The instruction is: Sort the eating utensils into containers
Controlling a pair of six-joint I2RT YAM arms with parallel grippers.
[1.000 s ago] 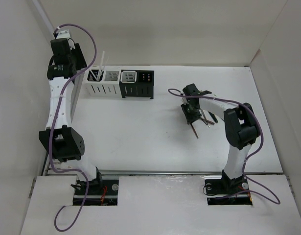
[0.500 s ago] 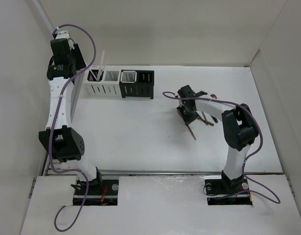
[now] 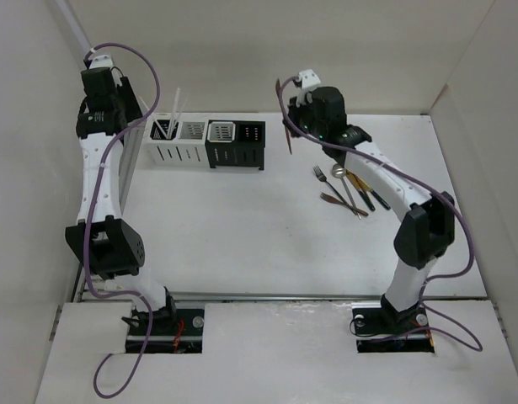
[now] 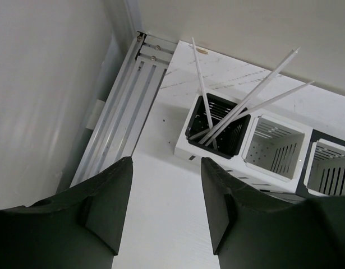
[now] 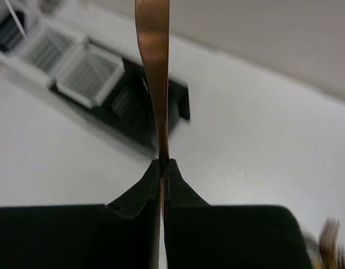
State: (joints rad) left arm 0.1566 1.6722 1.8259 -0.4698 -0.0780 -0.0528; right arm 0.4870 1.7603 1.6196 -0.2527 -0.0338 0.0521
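While loose utensils (image 3: 347, 189) lie overlapping right of the caddies (image 3: 208, 143) on the white table (image 3: 242, 236), the right gripper (image 5: 162, 168), also right of them, pinches a copper utensil (image 5: 152, 56) upright, its head cut off from view. Nearby the left gripper (image 4: 166, 168) hangs partly open and empty, just before the chopsticks (image 4: 239, 106). Plain white walls (image 3: 326, 50) rise behind.

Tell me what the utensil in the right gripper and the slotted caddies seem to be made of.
The utensil in the right gripper is probably metal with a copper-coloured satin finish: it is a thin flat strip with a soft sheen. The white caddies and black caddies are likely matte moulded plastic, given their crisp slots and no glare. Painted metal is possible.
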